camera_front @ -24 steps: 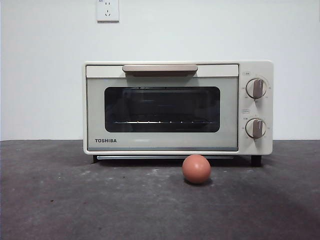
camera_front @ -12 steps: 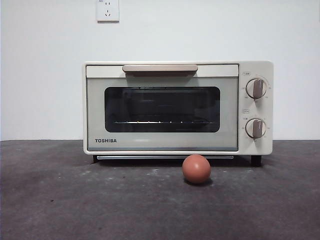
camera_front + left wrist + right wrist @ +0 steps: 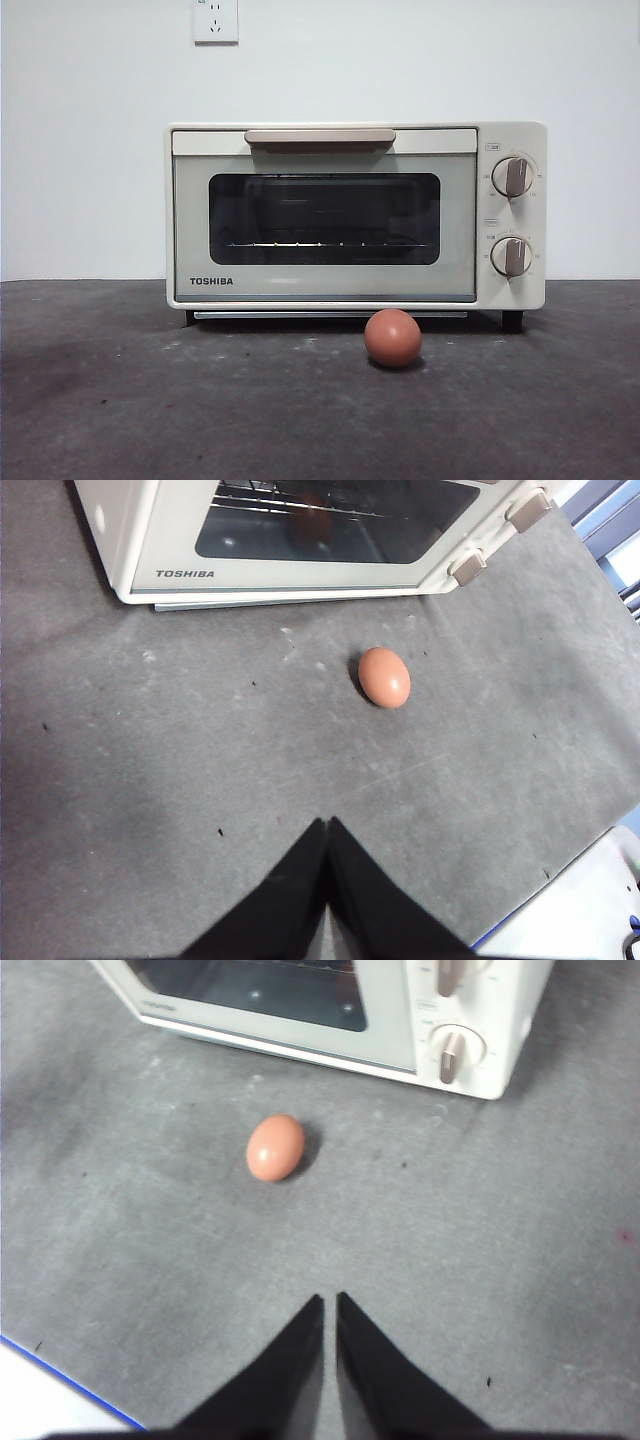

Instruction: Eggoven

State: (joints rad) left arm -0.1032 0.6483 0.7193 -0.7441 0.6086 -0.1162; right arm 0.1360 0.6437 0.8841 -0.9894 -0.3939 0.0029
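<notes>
On the dark tabletop [image 3: 120, 400] just in front of the closed toaster oven [image 3: 355, 215], the egg [image 3: 392, 338] lies untouched, both the left gripper [image 3: 327, 825] and right gripper [image 3: 329, 1300] hanging well back with fingers pressed together, empty, so everything remains to do.

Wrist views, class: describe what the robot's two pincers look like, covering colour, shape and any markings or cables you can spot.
Each wrist view shows one pincer rising from the bottom edge. The left pincer and the right pincer look alike: two plain matt black jaws, broad at the base and tapering to narrow pointed tips, forming a wedge shape. No markings, labels or cables show on either. The front view shows nothing of the arms.
</notes>
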